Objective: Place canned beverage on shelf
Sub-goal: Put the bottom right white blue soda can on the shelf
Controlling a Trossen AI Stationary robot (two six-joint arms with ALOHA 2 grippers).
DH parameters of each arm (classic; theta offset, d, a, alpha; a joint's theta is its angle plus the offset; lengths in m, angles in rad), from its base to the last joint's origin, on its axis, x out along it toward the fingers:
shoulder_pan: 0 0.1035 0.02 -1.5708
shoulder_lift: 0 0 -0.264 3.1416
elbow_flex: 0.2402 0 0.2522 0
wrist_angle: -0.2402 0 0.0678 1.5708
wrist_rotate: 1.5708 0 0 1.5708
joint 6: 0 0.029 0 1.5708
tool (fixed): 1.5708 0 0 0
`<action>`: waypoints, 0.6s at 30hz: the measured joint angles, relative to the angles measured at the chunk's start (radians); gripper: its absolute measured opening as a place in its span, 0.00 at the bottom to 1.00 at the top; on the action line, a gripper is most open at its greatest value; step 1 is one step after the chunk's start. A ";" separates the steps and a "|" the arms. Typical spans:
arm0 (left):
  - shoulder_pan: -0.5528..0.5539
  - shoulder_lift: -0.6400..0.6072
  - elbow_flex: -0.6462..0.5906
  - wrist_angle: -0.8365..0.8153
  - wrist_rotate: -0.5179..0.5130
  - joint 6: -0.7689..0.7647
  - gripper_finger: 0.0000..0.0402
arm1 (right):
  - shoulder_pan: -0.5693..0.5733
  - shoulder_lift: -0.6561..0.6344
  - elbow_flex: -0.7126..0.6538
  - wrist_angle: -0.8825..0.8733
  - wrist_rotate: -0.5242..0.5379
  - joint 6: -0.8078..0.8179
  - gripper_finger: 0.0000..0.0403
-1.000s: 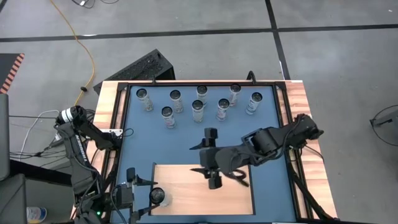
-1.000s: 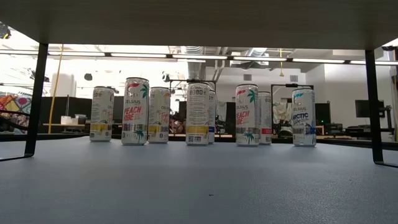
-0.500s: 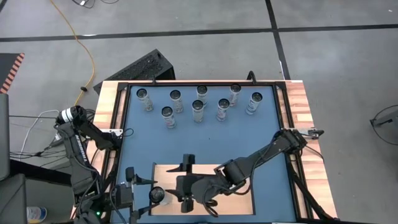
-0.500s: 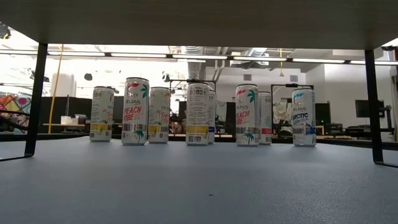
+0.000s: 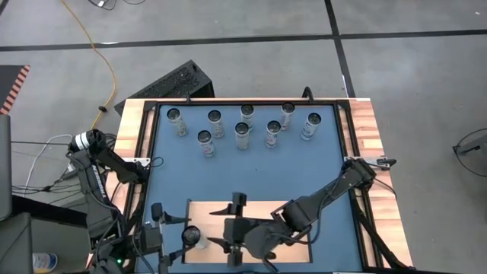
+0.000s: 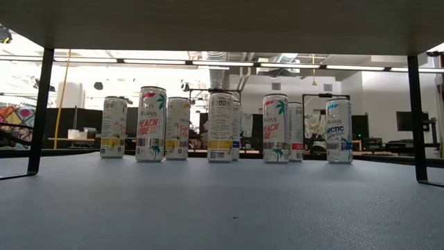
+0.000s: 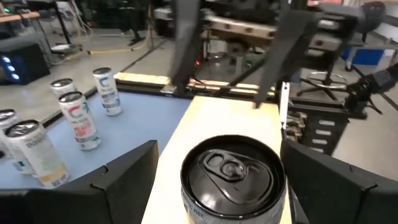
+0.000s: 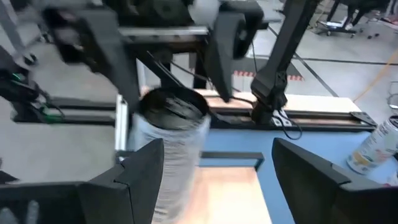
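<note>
Left claw (image 5: 172, 234) around one can (image 5: 191, 237); eight cans (image 5: 243, 134) beyond.

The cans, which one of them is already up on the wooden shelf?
Only the dark-topped can at the shelf's left edge, standing between the left gripper's fingers. The other eight cans stand on the blue surface farther back.

Bright, even overhead light; right wrist view seems motion-blurred.

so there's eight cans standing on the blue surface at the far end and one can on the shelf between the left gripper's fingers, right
Yes: the high view shows eight cans on the blue surface. The rest holds too: one can stands on the shelf between the left gripper fingers.
</note>
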 joint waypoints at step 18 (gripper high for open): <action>0.000 0.000 0.000 0.099 -0.149 0.088 0.80 | 0.025 -0.013 -0.001 0.049 -0.003 0.029 0.71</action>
